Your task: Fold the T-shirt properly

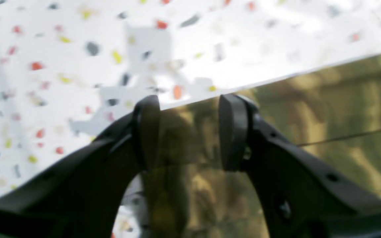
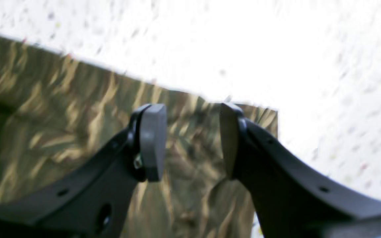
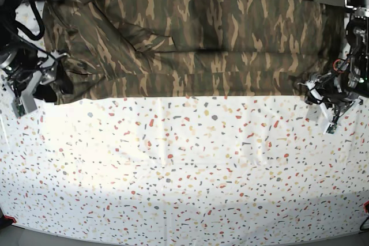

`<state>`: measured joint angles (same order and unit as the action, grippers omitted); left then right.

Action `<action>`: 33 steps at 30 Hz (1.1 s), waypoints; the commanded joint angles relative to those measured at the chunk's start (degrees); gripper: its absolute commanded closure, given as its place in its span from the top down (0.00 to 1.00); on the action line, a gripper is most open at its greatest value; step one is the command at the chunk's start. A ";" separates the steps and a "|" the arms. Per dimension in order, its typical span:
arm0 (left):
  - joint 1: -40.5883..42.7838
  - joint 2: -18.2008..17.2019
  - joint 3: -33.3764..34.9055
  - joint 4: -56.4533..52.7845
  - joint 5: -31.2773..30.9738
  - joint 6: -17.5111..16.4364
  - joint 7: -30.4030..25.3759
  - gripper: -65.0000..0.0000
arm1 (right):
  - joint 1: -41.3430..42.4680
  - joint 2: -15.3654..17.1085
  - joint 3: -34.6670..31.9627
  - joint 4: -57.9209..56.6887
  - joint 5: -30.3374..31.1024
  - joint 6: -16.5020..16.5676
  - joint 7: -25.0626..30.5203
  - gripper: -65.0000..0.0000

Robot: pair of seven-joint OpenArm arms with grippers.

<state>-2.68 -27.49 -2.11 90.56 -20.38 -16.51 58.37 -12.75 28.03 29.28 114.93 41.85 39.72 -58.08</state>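
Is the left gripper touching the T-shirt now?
No. In the left wrist view the left gripper has open jaws over the T-shirt edge, with a gap between them and the cloth.

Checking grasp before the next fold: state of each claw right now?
Left claw: open, over the near edge of the shirt, holding nothing.
Right claw: open, above the shirt's corner, holding nothing.

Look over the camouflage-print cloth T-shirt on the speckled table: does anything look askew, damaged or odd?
Nothing looks damaged. The camouflage-print cloth T-shirt lies in a wide band along the far edge of the speckled white table, its near edge fairly straight. One diagonal crease rumples the cloth left of the middle in the base view.
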 commanded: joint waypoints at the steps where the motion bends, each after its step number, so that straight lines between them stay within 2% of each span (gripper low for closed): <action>1: -0.98 -0.94 -0.42 0.20 0.87 0.24 -1.75 0.43 | 2.10 1.03 -0.76 -0.28 0.00 0.28 -0.59 0.41; 4: -1.03 -0.94 -0.42 -3.10 1.51 -0.02 -3.15 0.43 | 6.62 1.05 -4.17 -3.72 -0.13 0.28 -4.70 0.41; 7: -1.01 -0.94 -0.42 -7.72 1.49 -3.28 -4.33 0.43 | 9.66 1.05 -6.27 -7.15 -0.15 0.28 -4.98 0.41; 15: -1.14 -0.94 -0.42 -12.50 1.29 -3.39 -6.62 0.42 | 12.09 1.36 -8.55 -10.99 -0.13 0.28 -4.92 0.42; 16: -1.14 -0.94 -0.42 -12.50 1.29 -3.39 -6.60 0.36 | 12.09 1.36 -8.76 -10.99 -0.13 0.28 -4.92 0.42; 19: -1.16 -0.94 -0.42 -12.50 0.02 -3.37 -6.27 0.00 | 12.11 1.36 -8.85 -11.17 -0.90 0.28 -4.52 0.42; 24: -1.16 -0.94 -0.42 -12.48 -2.21 -3.37 -6.12 0.00 | 12.28 1.36 -8.85 -13.99 -7.30 0.28 1.31 0.42; 33: -1.16 -0.94 -0.42 -12.48 -2.21 -3.39 -6.12 0.00 | 21.14 1.33 -11.41 -32.52 -7.61 0.28 1.75 0.42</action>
<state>-3.20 -27.59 -2.26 77.73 -22.83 -19.92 51.59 7.35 28.23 17.54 81.34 33.32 39.72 -57.34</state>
